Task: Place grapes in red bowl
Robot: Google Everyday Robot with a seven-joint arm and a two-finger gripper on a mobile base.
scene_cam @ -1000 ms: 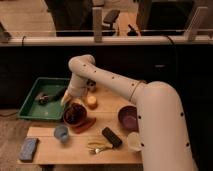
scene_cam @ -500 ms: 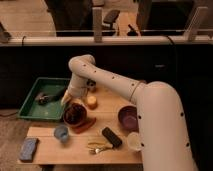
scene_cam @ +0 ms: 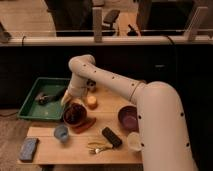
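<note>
The red bowl (scene_cam: 75,114) stands at the table's left, beside the green tray. Its inside looks dark; a dark mass (scene_cam: 74,113) lies there that may be the grapes, but I cannot tell for sure. My gripper (scene_cam: 67,98) hangs at the end of the white arm, just above the bowl's far left rim, over the tray's right edge. The arm curves up and over from the right side of the view.
A green tray (scene_cam: 30,105) with a dark object (scene_cam: 45,98) is at the left. On the table are a purple bowl (scene_cam: 129,118), a blue cup (scene_cam: 61,132), a black block (scene_cam: 111,136), a blue sponge (scene_cam: 28,148), a white cup (scene_cam: 134,141) and a yellow item (scene_cam: 91,101).
</note>
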